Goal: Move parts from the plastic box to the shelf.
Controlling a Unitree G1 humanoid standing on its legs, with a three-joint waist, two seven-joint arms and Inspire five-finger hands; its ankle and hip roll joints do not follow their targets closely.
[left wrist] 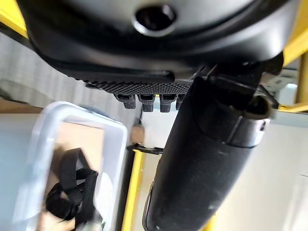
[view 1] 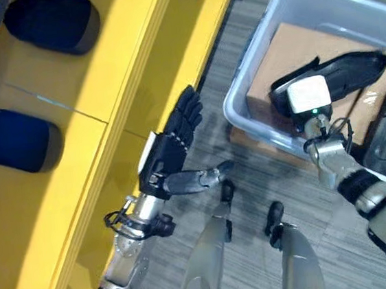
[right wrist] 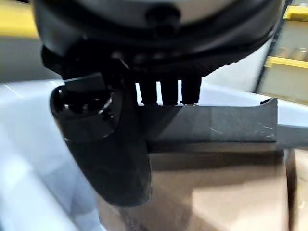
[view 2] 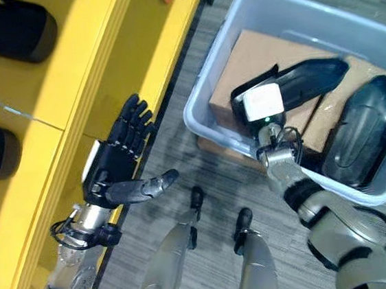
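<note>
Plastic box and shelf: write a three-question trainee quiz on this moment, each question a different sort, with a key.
1. True or false: the right hand is over the plastic box, at a long black part.
2. Multiple choice: the left hand is (A) holding a part, (B) open with fingers straight and holding nothing, (C) inside the box.
3. Fill in: two dark parts already lie on the yellow ____.

Key: 1 true; 2 B; 3 shelf.
</note>
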